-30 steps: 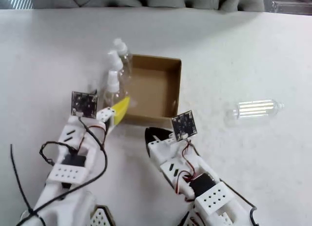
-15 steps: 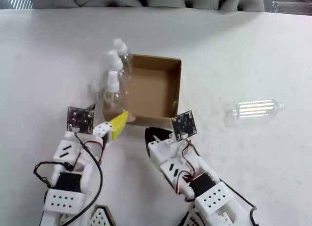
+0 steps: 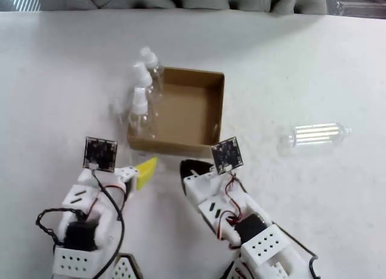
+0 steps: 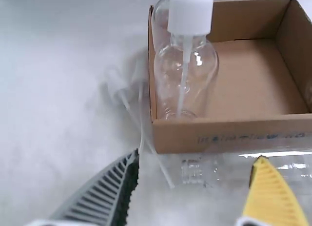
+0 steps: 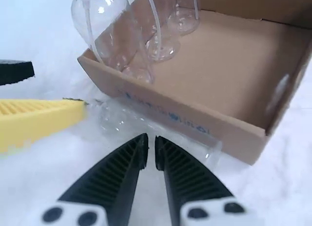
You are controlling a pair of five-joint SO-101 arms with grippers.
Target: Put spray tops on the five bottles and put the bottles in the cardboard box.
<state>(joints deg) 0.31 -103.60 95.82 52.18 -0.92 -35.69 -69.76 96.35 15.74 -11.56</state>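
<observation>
The cardboard box (image 3: 193, 110) sits open-topped near the middle of the table (image 3: 301, 62). Three capped bottles (image 3: 143, 80) stand in a row inside it, against one side wall, each clear and fitted with a white spray top. The rest of the box floor is bare.

A fourth clear bottle, the lying bottle (image 5: 146, 126), rests on its side on the table, along the outside of the box wall nearest the arms. A loose spray top (image 4: 122, 89) with its thin tube lies on the table just beside the box, on the side where the capped bottles stand. The far bottle (image 3: 316, 134) lies on its side, well apart from the box on the opposite side.

The left gripper (image 4: 197, 157) is released. Its grey and yellow fingers are spread wide and grasp nothing. Its tips are near the lying bottle.

The right gripper (image 5: 151, 145) is clenched. Its two black fingers are almost together with nothing between them. It points at the lying bottle.
</observation>
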